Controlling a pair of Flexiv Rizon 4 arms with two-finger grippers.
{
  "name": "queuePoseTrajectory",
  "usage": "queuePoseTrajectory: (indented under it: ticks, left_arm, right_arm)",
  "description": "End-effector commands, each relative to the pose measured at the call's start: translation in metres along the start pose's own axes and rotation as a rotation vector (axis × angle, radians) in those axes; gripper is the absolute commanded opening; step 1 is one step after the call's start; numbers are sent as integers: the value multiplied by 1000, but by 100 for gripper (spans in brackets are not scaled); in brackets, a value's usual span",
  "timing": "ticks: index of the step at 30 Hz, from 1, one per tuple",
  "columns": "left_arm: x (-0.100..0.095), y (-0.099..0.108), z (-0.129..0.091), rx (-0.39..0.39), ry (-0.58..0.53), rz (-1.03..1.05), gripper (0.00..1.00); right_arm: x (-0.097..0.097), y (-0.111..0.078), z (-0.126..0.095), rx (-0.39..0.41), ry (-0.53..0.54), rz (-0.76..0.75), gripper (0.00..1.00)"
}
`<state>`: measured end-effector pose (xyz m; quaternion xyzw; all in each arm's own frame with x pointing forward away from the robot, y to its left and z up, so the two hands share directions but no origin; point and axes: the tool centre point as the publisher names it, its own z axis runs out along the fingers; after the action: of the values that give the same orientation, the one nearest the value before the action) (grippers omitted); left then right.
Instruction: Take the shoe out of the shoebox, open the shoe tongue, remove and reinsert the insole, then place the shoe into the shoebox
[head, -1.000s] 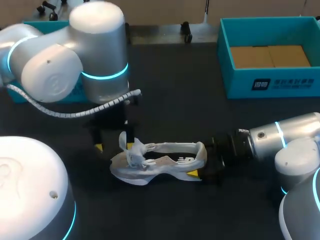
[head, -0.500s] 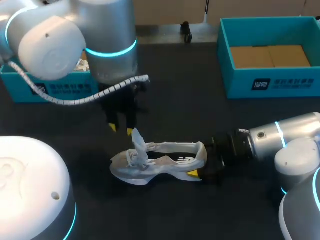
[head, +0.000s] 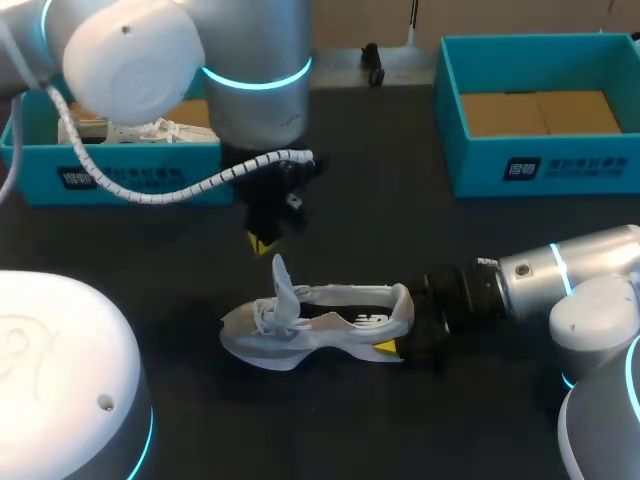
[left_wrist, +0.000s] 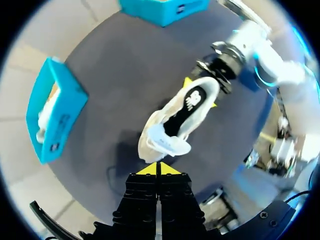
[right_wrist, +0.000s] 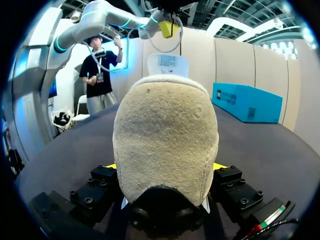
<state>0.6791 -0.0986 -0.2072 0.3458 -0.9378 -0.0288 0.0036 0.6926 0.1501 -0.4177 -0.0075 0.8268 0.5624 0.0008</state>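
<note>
Status: shoe (head: 320, 325) is out of the box and sits upright on the dark surface (head: 400, 230), roughly mid-way between the 2 arms, so step 1 looks done. Tongue (head: 282, 280) stands pulled up at the lace end, so step 2 looks done or nearly so. Dark insole (left_wrist: 191, 101) sits inside the shoe in the left wrist view; I can't tell whether it has been out and back, so I'd count remove/reinsert as pending, plus the final return to the box. Right box (head: 540, 165) at the far right shows only a bare cardboard floor; left box (head: 130, 178) at the far left has white stuff in it that I can't identify. Right hand (head: 402, 322) is clamped on the shoe's heel: the right wrist view shows the heel filling the gap with 1 yellow tip on each side. Left hand (head: 263, 242) hangs just above the tongue, apart from it, with its 2 yellow tips pressed together, no gap, holding nothing. Next move probably needs those fingers spread to go for the insole.
</note>
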Motion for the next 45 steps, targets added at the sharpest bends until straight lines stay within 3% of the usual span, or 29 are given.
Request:
queuePoseTrajectory:
  ticks: [1,3,14,19,25,29,40,45]
  left_arm:
    - [5,-15,-13,-28,7,536,0]
    - [8,-21,-16,-39,12,647,0]
    - [8,-21,-16,-39,12,647,0]
    - [21,-13,8,63,-9,817,0]
    - [37,-35,35,125,29,867,0]
    - [47,-60,45,48,51,910,0]
    - [47,-60,45,48,51,910,0]
    - [57,-84,69,43,71,928,0]
  right_arm:
    - [4,-4,4,3,-1,0,0]
    - [4,-4,4,3,-1,0,0]
    - [4,-4,4,3,-1,0,0]
    - [4,-4,4,3,-1,0,0]
    - [4,-4,4,3,-1,0,0]
    - [4,-4,4,3,-1,0,0]
    - [4,-4,4,3,-1,0,0]
    - [4,-4,4,3,-1,0,0]
